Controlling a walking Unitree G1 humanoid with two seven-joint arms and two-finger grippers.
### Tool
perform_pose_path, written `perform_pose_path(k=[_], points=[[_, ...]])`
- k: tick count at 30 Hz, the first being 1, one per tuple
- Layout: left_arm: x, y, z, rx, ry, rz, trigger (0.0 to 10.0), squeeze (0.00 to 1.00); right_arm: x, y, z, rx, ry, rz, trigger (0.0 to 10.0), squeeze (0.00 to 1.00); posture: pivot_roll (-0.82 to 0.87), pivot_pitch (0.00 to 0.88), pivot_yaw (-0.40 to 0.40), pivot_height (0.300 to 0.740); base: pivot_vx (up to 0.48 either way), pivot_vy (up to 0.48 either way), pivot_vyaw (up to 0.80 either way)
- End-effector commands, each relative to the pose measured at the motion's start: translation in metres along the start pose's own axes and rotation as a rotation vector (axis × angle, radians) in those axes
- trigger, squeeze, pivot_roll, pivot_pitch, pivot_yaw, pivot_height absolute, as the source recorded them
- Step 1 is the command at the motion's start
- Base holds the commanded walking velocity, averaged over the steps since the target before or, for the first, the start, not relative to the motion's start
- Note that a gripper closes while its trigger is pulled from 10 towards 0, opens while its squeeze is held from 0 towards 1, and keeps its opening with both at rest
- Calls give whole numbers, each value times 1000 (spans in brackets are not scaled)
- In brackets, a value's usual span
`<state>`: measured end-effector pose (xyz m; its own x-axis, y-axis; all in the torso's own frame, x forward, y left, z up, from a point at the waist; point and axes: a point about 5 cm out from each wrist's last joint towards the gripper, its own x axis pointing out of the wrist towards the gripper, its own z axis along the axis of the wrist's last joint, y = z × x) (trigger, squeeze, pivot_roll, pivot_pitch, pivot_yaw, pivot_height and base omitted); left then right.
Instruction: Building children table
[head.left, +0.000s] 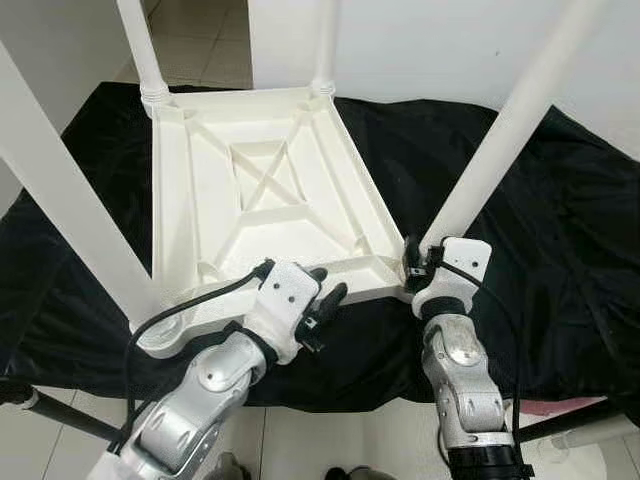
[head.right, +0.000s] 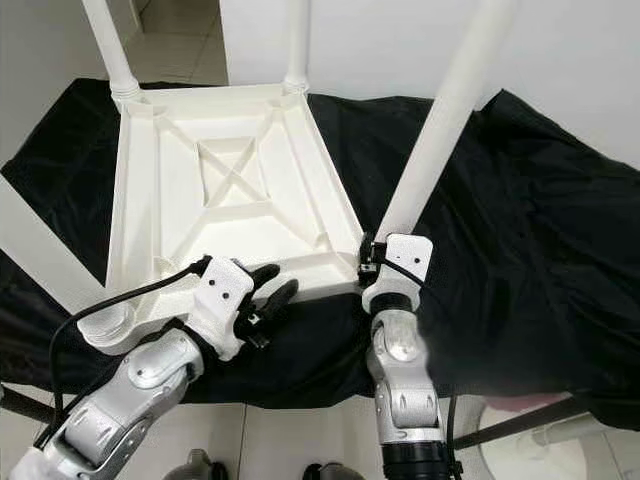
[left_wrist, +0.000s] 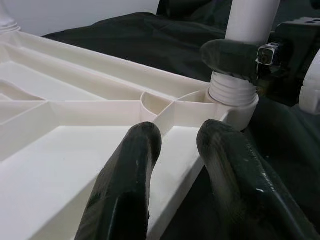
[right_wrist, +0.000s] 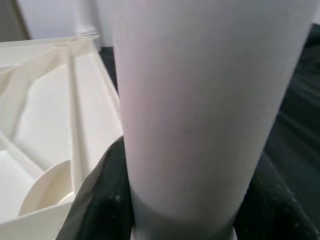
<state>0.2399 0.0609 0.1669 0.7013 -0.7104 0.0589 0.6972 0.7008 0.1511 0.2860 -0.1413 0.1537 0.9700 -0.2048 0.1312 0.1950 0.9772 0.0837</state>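
A white plastic children's table (head.left: 260, 200) lies upside down on a black cloth (head.left: 560, 220), with its legs pointing up. My right gripper (head.left: 418, 262) is shut around the base of the near right leg (head.left: 500, 140), just above its socket; in the right wrist view the black fingers (right_wrist: 100, 200) sit on both sides of the leg (right_wrist: 200, 100). My left gripper (head.left: 325, 290) is open at the table's near edge, a little left of that corner. In the left wrist view its fingers (left_wrist: 125, 170) straddle the rim (left_wrist: 175, 165), one over the inside, one outside.
The near left leg (head.left: 70, 210) rises steeply across the left side. Two more legs (head.left: 140, 50) stand at the far corners, close to a white wall. A black tripod leg (head.left: 60, 415) crosses the tiled floor at lower left.
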Motion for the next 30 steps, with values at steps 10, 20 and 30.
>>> perform_pose_path(k=[10,20,30], points=[[7,-9,-3,1,-7,-187,10000,0,-6,-16,-1,36,-32,29,10000,1000,-84,95,-29,740,0,0,0],[10,-7,-2,5,-12,-178,10000,0,-9,-37,1,-1,-46,333,10000,0,-82,91,-22,740,0,0,0],[13,-4,-1,18,-18,-187,10000,0,1,-47,2,-64,-27,571,10000,0,-90,84,0,740,0,0,0]])
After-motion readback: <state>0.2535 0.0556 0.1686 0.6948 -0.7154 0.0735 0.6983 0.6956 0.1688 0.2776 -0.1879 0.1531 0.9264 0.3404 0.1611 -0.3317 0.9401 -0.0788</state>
